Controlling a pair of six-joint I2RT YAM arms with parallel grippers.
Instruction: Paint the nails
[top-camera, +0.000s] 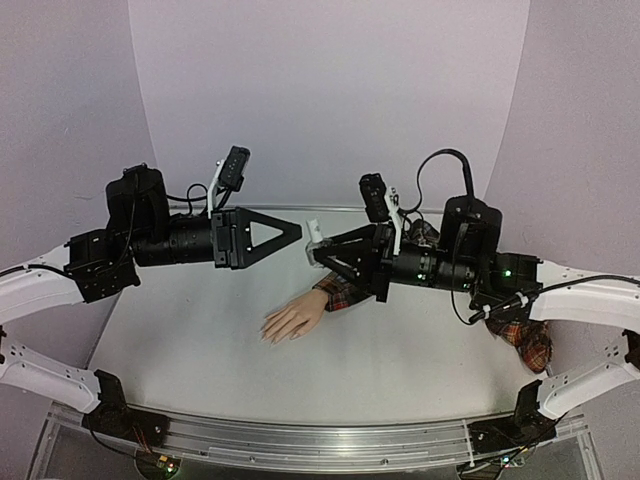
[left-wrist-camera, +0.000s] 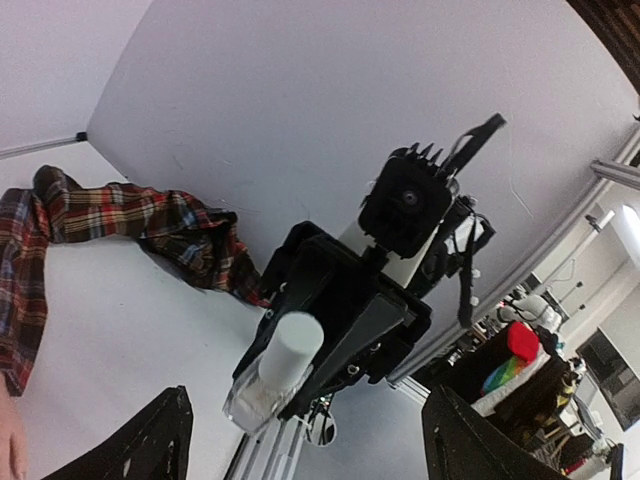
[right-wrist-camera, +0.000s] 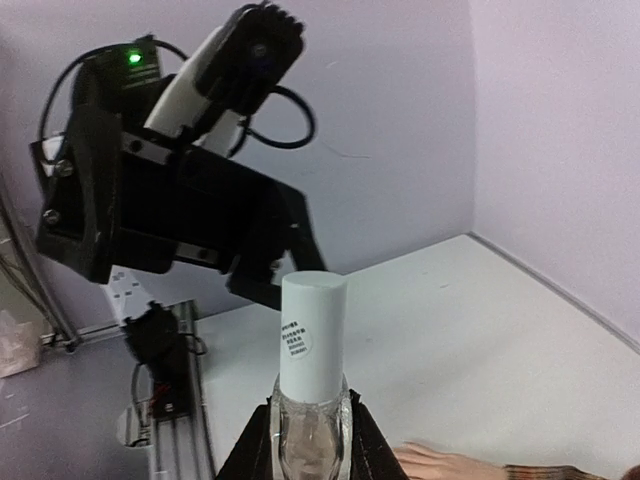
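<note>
- Top view: the left gripper (top-camera: 297, 232) is seen raised above the table (top-camera: 200, 350), with its tip aimed at the right gripper (top-camera: 318, 248) just beside it
- A small clear bottle (top-camera: 314, 238) is grasped in the right gripper's clenched jaws
- The mannequin hand (top-camera: 295, 320) is laid flat on the table, below and between the two grippers, at the end of a red plaid sleeve (top-camera: 338, 292)
- The nails (top-camera: 270, 330) are at the fingertips pointing left, too small to be made out
- Left wrist view: the left gripper's fingers (left-wrist-camera: 160, 440) are spread wide and released, and nothing is held between them
- Straight ahead the bottle (left-wrist-camera: 250, 400) with its white cap (left-wrist-camera: 292, 348) is clamped in the right gripper (left-wrist-camera: 275, 390), and the sleeve (left-wrist-camera: 150, 225) is draped across the table at left
- Right wrist view: the bottle (right-wrist-camera: 312, 415) is held upright between the right gripper's (right-wrist-camera: 312, 445) fingers, with the cap (right-wrist-camera: 313, 325) on
- The mannequin hand (right-wrist-camera: 440, 462) is glimpsed at the bottom edge, and the left arm (right-wrist-camera: 150, 200) is faced across the table
</note>
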